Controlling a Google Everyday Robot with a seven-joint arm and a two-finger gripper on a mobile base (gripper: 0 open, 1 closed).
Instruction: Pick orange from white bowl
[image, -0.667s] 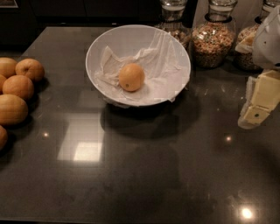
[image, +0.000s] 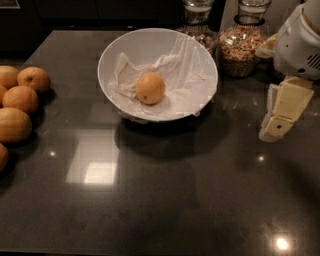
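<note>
Plainly, in the single camera view, the task has barely begun: the round yellow-orange orange (image: 150, 88), with its small dark stem dot facing forward, sits in the hollow of the large, deep white bowl (image: 150, 42), resting on the crumpled white paper lining (image: 186, 75) a little left of the bowl's centre. The bowl stands toward the back of the dark, glossy stone countertop (image: 165, 200). The cream-coloured two-finger gripper (image: 277, 120) hangs at the right edge of the scene under the arm's white rounded housing (image: 300, 45). It is angled down and to the left above the counter, well apart from the bowl and higher than its rim. Nothing shows in its grasp, and how far open it is I cannot tell from this angle. A cluster of similar oranges (image: 20, 100) lies loose on the counter at the far left, and two glass jars of grains (image: 242, 47) stand just behind the bowl on the right; neither belongs to the job. By my judgement everything is left to do: carry the gripper leftward and over the rim, descend onto the fruit, close around it, and lift it clear of the paper.
</note>
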